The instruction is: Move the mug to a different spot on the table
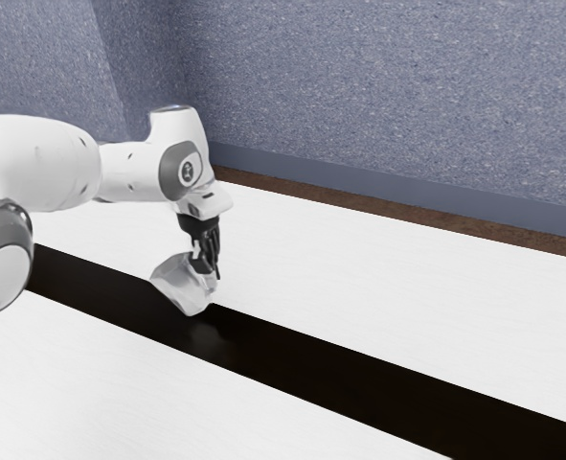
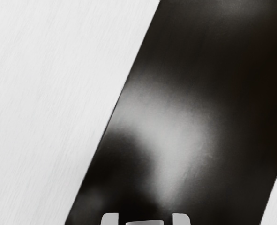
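Our jaws stand close together, clamped on the wall of the white mug (image 1: 181,286), which hangs tilted just under and to the exterior view's left of our gripper (image 1: 209,265), over the far edge of a black stripe (image 1: 359,379) that crosses the white table (image 1: 388,259). Our arm (image 1: 120,172) comes in from the exterior view's left, wrist bent so the hand points steeply down. A faint pale reflection lies on the stripe below the mug. In the wrist view, pale blurred pieces beneath our hand are probably the mug's rim (image 2: 146,220), and a soft grey glare spreads over the dark band (image 2: 213,70). We cannot make out the mug's handle, and our arm's base is cut off.
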